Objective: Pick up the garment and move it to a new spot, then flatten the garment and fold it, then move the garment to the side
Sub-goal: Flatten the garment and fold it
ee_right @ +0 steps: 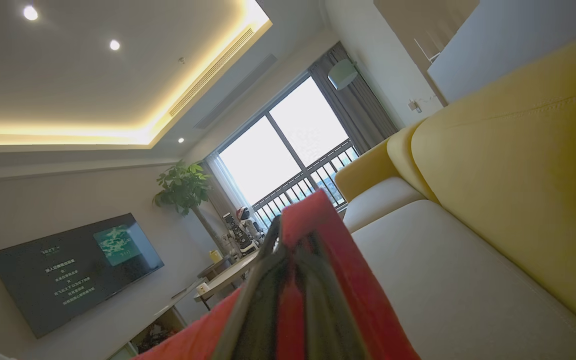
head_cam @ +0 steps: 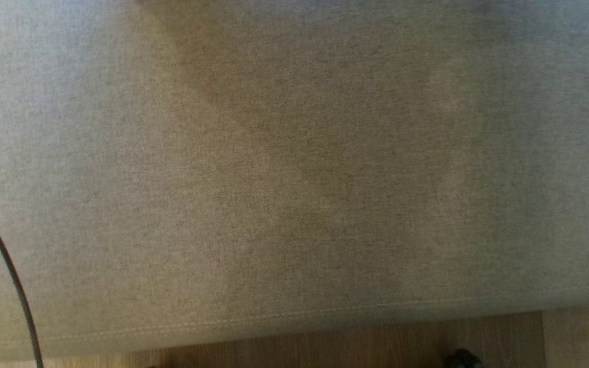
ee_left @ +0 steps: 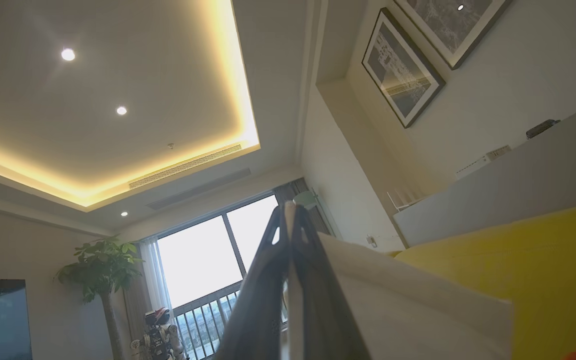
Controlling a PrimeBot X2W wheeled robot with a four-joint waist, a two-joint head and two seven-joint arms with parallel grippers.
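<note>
Sofa seat [head_cam: 294, 168] spans the head view. Floor [head_cam: 325, 347] strip runs along its near edge, and a cable [head_cam: 10, 271] crosses the near left corner. Right wrist view: garment [ee_right: 348, 280] wrapped around right gripper [ee_right: 275, 235], back cushion [ee_right: 518, 165] standing behind the seat. Window [ee_right: 288, 145] past the sofa's far end, small robot figure [ee_right: 240, 227] at its foot, plant [ee_right: 183, 187] just beside, TV [ee_right: 75, 270] on the wall beyond the plant. Left wrist view: framed pictures [ee_left: 400, 75] on the wall above the sofa.

The television [ee_right: 75, 272] on the far wall shows several short lines of pale writing on its dark face. The characters are too small to read.
</note>
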